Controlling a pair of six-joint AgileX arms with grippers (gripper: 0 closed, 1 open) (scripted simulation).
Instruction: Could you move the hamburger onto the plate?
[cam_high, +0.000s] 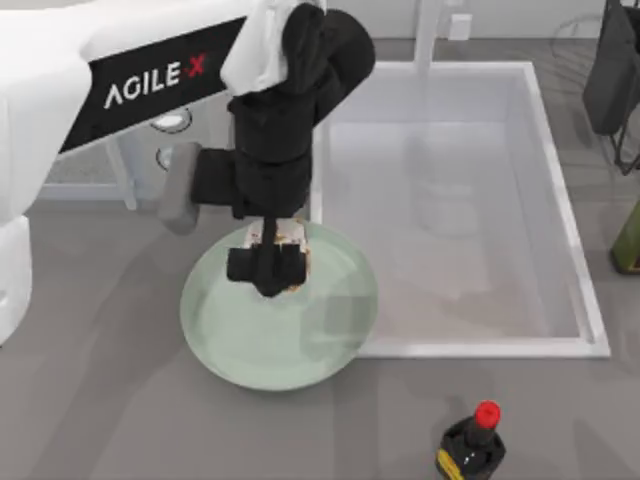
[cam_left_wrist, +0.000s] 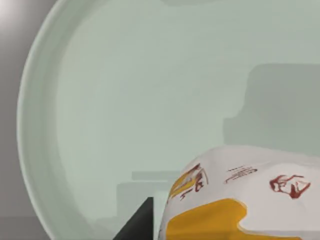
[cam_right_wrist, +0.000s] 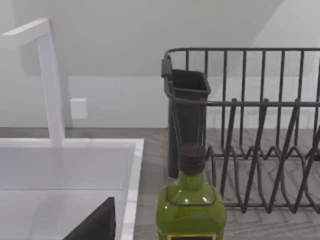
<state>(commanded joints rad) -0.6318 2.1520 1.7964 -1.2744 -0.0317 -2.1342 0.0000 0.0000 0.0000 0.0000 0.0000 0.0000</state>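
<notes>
- Nearest the overhead camera is our left arm (cam_high: 150, 75), white with a black forearm and the AgileX lettering, reaching in from the top view's left and bending down over the plate (cam_high: 250, 345).
- Our left gripper (cam_high: 268, 272) hangs over the far part of the plate, close to the rim that lies next to the sink basin (cam_high: 560, 200).
- The hamburger (cam_high: 290, 238), wrapped in white paper with orange-yellow print, sits right under that gripper; from above we see only scraps of wrapper on either side of the black fingers.
- In the left wrist view the hamburger (cam_left_wrist: 240, 205) fills the near corner over the mint-green plate (cam_left_wrist: 45, 150), with one dark finger (cam_left_wrist: 137, 225) just beside it.
- We cannot tell whether the gripper is clenched on the hamburger or has let go, nor whether the hamburger touches the plate's surface.
- The plate lies on the grey table (cam_high: 100, 420), its rim touching or just overlapping the sink basin's near left corner.
- A dark bottle with a red cap (cam_high: 472, 442) stands near the table's front edge, well apart from the plate.
- Our right arm (cam_high: 612, 70) is out of the top view; its wrist view faces a green bottle (cam_right_wrist: 191, 205), a black dish rack (cam_right_wrist: 250, 125) and the sink basin's rim (cam_right_wrist: 132, 180).
</notes>
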